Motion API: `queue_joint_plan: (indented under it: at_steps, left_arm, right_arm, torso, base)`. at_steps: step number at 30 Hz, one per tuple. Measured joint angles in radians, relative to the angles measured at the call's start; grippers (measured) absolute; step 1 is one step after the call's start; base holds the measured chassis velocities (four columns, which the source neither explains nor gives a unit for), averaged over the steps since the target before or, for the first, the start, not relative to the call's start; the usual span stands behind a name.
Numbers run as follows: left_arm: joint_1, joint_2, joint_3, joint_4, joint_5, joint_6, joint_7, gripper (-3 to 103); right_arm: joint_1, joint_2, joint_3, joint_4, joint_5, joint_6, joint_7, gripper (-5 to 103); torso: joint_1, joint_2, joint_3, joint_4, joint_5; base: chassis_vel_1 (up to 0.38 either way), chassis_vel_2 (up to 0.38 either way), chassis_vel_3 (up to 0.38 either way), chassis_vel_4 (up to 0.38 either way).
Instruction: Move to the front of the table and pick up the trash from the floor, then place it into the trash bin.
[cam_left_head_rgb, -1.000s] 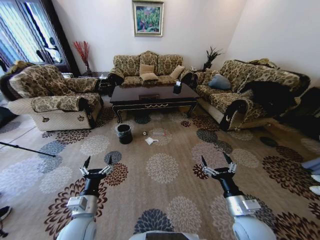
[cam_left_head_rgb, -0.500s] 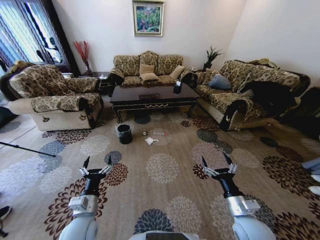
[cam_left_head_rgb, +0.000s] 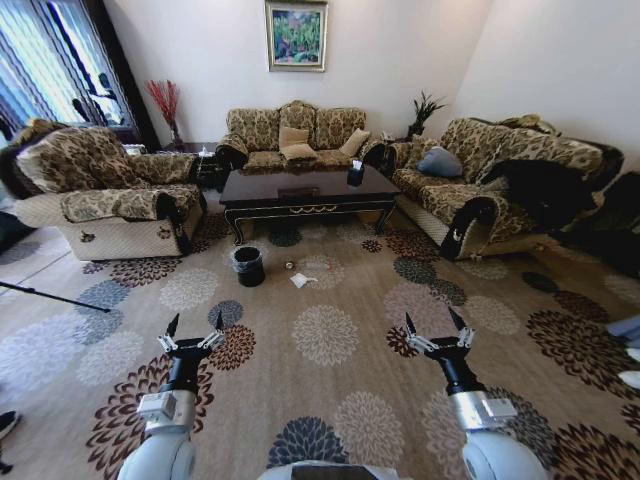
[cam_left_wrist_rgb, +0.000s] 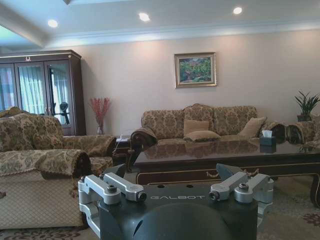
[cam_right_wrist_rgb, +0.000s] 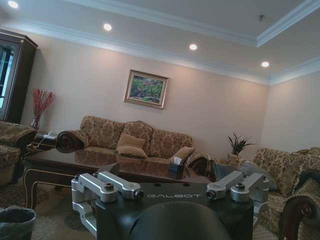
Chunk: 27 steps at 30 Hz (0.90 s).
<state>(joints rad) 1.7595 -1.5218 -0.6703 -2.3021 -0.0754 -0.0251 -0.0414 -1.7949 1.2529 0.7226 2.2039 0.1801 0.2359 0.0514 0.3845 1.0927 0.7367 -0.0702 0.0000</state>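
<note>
Your target, the crumpled white paper sheet (cam_left_head_rgb: 300, 282), lies on the flower-patterned carpet (cam_left_head_rgb: 330, 340) just short of the table's front edge, with a tiny dark round piece (cam_left_head_rgb: 289, 266) at its eleven o'clock. The paper is an irregular wad with no long axis you can read from here, so no approach angle is forced. The small round black bin with a clear liner (cam_left_head_rgb: 248, 266) stands at the paper's ten o'clock, near it but apart, and also shows low in the right wrist view (cam_right_wrist_rgb: 16, 222). Behind both runs the long glossy dark wood coffee table (cam_left_head_rgb: 305, 190), its long side square to you.

From the robot the trash sits at twelve o'clock, well apart from both grippers, so you need to drive forward before any reach. It lies at about one o'clock from the left gripper (cam_left_head_rgb: 193, 327) and eleven o'clock from the right gripper (cam_left_head_rgb: 434, 325); the left looks slightly nearer, and nearer the bin too. Both grippers hover over the carpet with fingers spread, holding nothing.
</note>
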Motion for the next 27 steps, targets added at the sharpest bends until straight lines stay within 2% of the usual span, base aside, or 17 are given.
queue_joint_plan:
  at_steps: [14, 16, 27]
  left_arm:
    - [0.0, -0.003, 0.0, 0.004, -0.002, 0.0, 0.002, 100]
    - [0.001, -0.003, 0.0, 0.005, -0.002, 0.0, 0.002, 100]
    - [0.001, -0.004, -0.001, 0.013, -0.004, -0.004, 0.002, 100]
  right_arm:
    - [0.01, 0.002, 0.0, -0.012, 0.005, 0.0, 0.009, 100]
    - [0.011, 0.002, 0.0, -0.016, 0.003, 0.001, 0.009, 100]
    - [0.011, 0.008, -0.002, -0.021, 0.001, 0.003, 0.014, 100]
  torso:
    - [-0.032, -0.071, -0.039, 0.0, 0.0]
    - [-0.043, -0.097, -0.054, 0.0, 0.0]
    - [-0.069, -0.154, -0.086, 0.0, 0.0]
  base:
    - [0.0, 0.0, 0.0, 0.0]
    - [0.0, 0.0, 0.0, 0.0]
    - [0.0, 0.0, 0.0, 0.0]
